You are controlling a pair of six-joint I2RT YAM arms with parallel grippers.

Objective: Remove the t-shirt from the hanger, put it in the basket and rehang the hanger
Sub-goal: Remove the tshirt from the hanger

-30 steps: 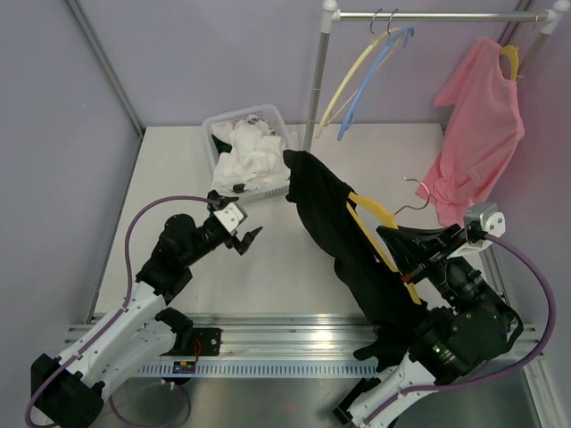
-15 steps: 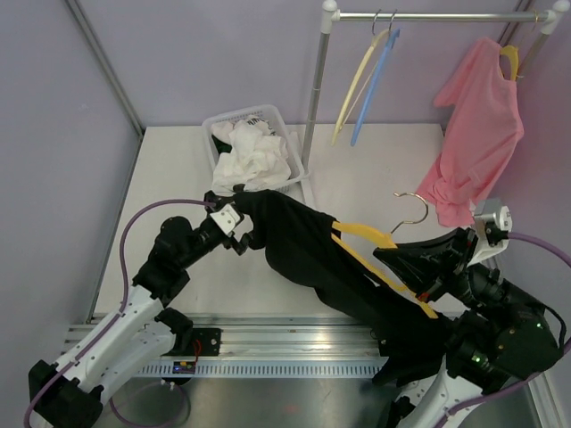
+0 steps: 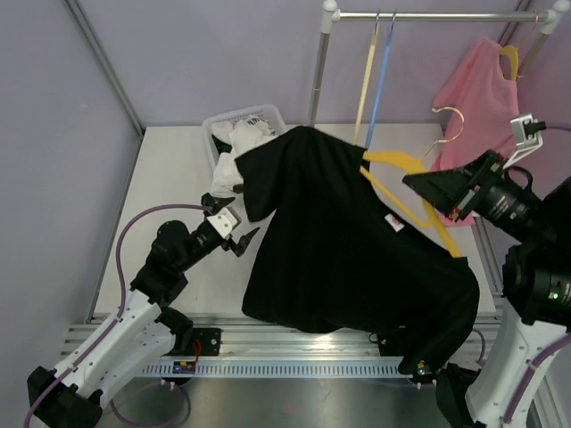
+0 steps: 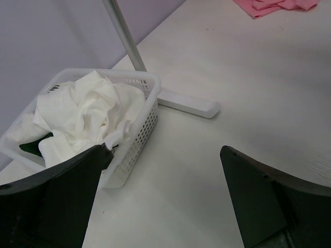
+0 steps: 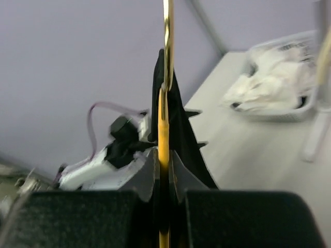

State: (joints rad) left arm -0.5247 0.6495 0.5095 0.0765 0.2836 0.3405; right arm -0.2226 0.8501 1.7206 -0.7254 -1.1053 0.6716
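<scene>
Table: white top (image 3: 169, 160) with lavender walls behind, taking up the middle of the overhead view.
Rail: metal clothes rail (image 3: 428, 15) at the upper right, with a cream hanger (image 3: 366, 80) and a blue hanger (image 3: 382, 80) hanging side by side.
Pink shirt: pink shirt (image 3: 477, 98) hanging at the far upper right.
Basket: white basket (image 3: 219, 122) in the upper middle, holding crumpled white cloth (image 3: 230, 165); the black cloth covers its right part.
T-shirt: black t-shirt (image 3: 339, 241) spread wide across the centre, raised off the table, its lower edge reaching the bottom rail of the frame.
Hanger: yellow hanger (image 3: 401, 165) at the shirt's collar, hook up towards the pink shirt; how much of it sits inside the cloth I cannot tell.
My right claw: right claw (image 3: 412, 181) at the right of the frame, fingers pinched tight on the yellow hanger.
My left claw: left claw (image 3: 245, 242) at centre left, fingers spread wide, holding nothing, just beside the shirt's left edge.
</scene>
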